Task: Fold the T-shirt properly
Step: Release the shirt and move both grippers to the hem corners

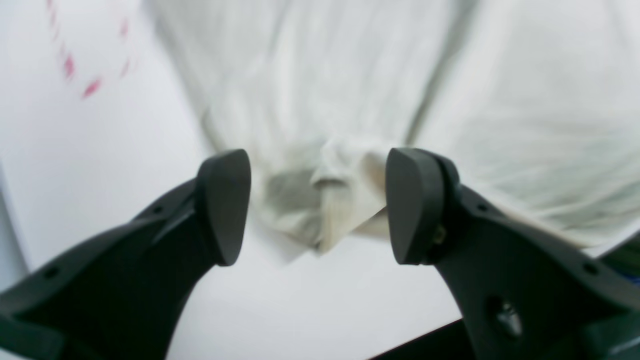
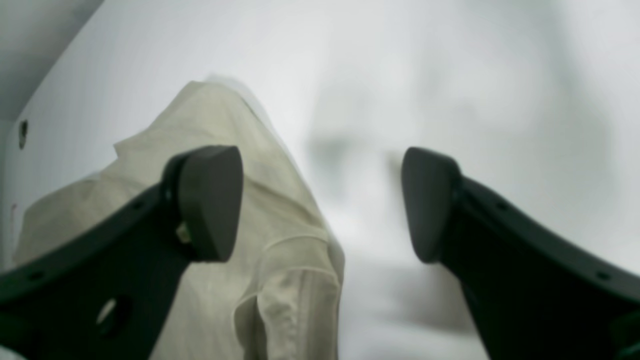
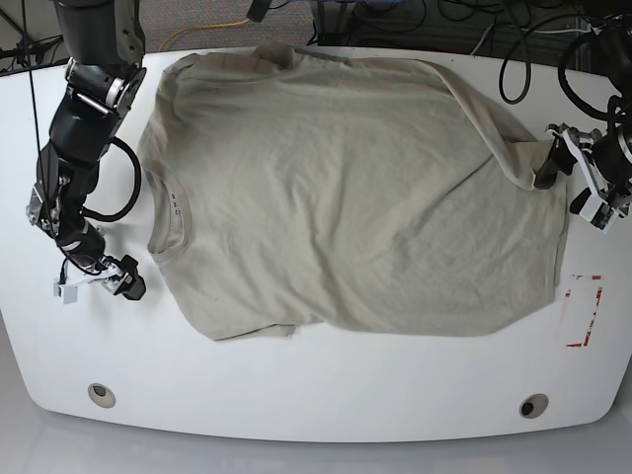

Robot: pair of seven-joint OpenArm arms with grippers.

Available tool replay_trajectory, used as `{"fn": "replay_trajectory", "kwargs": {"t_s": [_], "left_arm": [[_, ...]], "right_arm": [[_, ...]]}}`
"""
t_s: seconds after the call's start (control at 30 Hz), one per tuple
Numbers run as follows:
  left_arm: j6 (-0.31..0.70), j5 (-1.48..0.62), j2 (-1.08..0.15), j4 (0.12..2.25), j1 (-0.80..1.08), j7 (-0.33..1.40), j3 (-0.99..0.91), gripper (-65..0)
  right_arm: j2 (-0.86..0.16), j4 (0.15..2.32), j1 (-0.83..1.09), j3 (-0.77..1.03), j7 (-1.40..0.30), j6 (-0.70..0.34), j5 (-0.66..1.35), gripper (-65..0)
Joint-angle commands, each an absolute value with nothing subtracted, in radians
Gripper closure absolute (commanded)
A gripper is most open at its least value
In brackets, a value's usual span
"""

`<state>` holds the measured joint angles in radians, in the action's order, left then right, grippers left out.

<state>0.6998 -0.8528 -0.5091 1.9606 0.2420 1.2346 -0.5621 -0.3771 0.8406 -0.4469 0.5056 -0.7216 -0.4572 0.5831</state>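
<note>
Black curved fingers (image 1: 222,205) of the left gripper (image 1: 318,205) fill the foreground of the left wrist view, spread wide apart with nothing pinched between them; a bunched corner of the pale beige-khaki short-sleeved cotton T-shirt (image 1: 340,200) sits in the gap, just beside the right-hand pad, though whether cloth and pad touch cannot be told. In the right wrist view the right gripper (image 2: 322,202) likewise stands open and empty, its dark pads well apart, with a hemmed sleeve of the shirt lying below and beside its left-hand finger (image 2: 210,200). From the base view the T-shirt (image 3: 346,197) lies spread flat and wrinkled over the white oval table (image 3: 296,395), its ribbed crew neck toward that view's left edge and its hem toward the right. At the hem's upper corner the fabric is gathered into a small peak right at the left gripper (image 3: 555,158). Near the collar side, the right gripper (image 3: 123,278) rests low over bare tabletop, just beside the shirt's lower sleeve. Dashed red marks (image 3: 583,311) show on the table beyond the hem.
</note>
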Motion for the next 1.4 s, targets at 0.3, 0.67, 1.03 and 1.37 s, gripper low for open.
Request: {"fn": "replay_trajectory", "kwargs": {"t_s": [0.3,0.67,1.03,1.37], "left_arm": [[0.698,-0.75,-0.463,1.972,0.193,1.218,-0.615,-39.7],[0.698,-0.312,-0.306,1.968,-0.068,1.214,-0.641,-39.7],[0.698,0.054,-0.194,1.88,-0.265,1.208,-0.616,-40.0],[0.698,0.209,-0.177,1.484,-0.39,0.934,-0.619,-40.3]], "right_arm": [[-0.361,0.788,-0.493,0.32,-0.581,-0.463,0.599,-47.4],[-0.326,0.688,-0.526,0.28,-0.516,-0.463,0.598,-47.4],[-0.323,0.636,-0.526,0.14,-0.415,-0.463,0.601,-47.4],[-0.298,0.638,-0.539,0.102,-0.409,-0.463,0.599,-40.1]]}}
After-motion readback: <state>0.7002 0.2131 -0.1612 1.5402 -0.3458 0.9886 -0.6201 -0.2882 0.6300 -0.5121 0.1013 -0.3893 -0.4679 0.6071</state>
